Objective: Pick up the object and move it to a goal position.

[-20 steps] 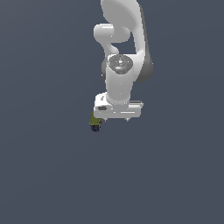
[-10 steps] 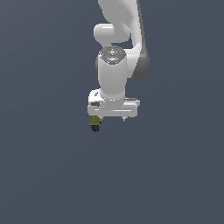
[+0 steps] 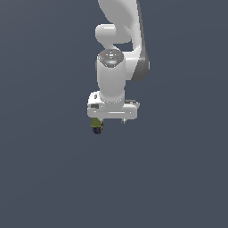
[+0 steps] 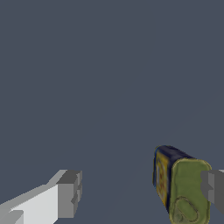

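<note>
**Olive-and-navy object below one finger, jaws spread wide**

Exterior view: white gripper (image 3: 112, 119) hanging from the arm over a plain dark grey ground. Small stubby object (image 3: 96, 125) poking out just under the gripper body, toward the exterior view's left end of it, olive-green above, dark navy below. Fingers hard to make out from here.

Wrist view: jaws wide apart, released. One grey finger pad (image 4: 69, 194) well clear of the object (image 4: 181, 186), much bare ground between them. Other pad (image 4: 213, 186) above the object's olive-green top. Navy-black part with a yellowish label facing the gap. Nothing clamped from both sides.
</note>
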### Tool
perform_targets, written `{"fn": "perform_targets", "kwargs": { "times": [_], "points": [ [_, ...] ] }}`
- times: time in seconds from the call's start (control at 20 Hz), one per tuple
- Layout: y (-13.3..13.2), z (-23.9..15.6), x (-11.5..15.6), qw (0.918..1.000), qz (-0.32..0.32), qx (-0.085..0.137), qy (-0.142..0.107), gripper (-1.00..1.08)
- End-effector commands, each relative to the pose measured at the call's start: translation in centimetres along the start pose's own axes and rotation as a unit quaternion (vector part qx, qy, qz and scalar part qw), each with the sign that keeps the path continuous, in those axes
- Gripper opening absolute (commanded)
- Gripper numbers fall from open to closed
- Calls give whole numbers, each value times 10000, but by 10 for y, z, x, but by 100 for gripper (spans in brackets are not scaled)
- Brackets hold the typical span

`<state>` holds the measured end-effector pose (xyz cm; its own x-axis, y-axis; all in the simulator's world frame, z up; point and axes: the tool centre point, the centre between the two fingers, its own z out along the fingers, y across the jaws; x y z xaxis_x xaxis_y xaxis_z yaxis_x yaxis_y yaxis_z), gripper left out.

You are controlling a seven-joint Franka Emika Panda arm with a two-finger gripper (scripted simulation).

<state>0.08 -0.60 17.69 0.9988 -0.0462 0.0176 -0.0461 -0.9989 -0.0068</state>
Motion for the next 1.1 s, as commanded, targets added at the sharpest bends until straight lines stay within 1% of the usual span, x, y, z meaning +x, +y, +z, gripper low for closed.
{"fn": "perform_targets", "kwargs": {
  "times": [0.0, 0.2, 0.45, 0.6, 0.85, 1.05],
  "points": [
    [10, 7, -5, 10000, 36, -3, -11, 100],
    [31, 23, -19, 9999, 117, -10, -30, 100],
    [64, 46, -44, 9997, 248, -22, -59, 100],
    [78, 56, -56, 9995, 308, -29, -72, 100],
    [90, 65, -69, 9993, 366, -36, -85, 100],
    [92, 66, -70, 9993, 375, -37, -89, 100]
  ]
}}
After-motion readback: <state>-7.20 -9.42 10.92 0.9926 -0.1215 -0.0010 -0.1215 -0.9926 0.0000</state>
